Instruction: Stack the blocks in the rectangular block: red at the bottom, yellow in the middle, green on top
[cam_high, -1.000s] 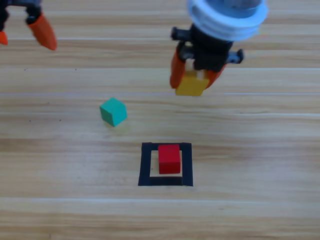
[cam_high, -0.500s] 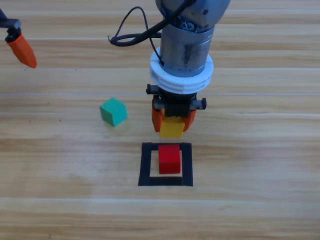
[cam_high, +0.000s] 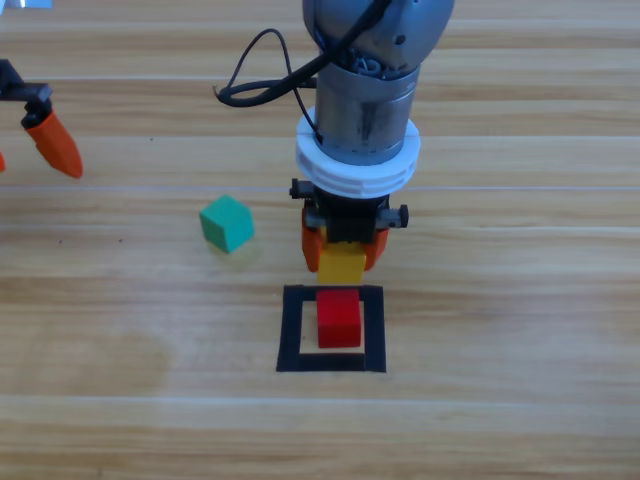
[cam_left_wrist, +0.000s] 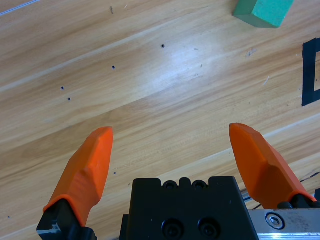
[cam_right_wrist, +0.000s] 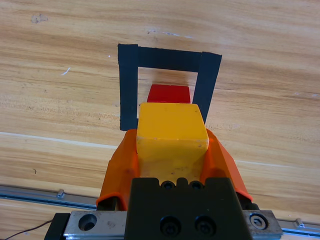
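Red cube (cam_high: 339, 318): upright on the table, inside the black tape frame (cam_high: 291, 330), clear of its sides.
Yellow cube (cam_high: 342, 264): clamped in the right pincer (cam_high: 344, 250), held level just behind the frame's far edge.
Teal-green cube (cam_high: 226, 222): on the table, turned at an angle, left of the frame and apart from it.

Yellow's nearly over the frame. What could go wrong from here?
The right gripper holds the small yellow cube short of the small red cube in the black tape frame; released now, it could land off-centre and topple. Descending misaligned might push red off its spot.
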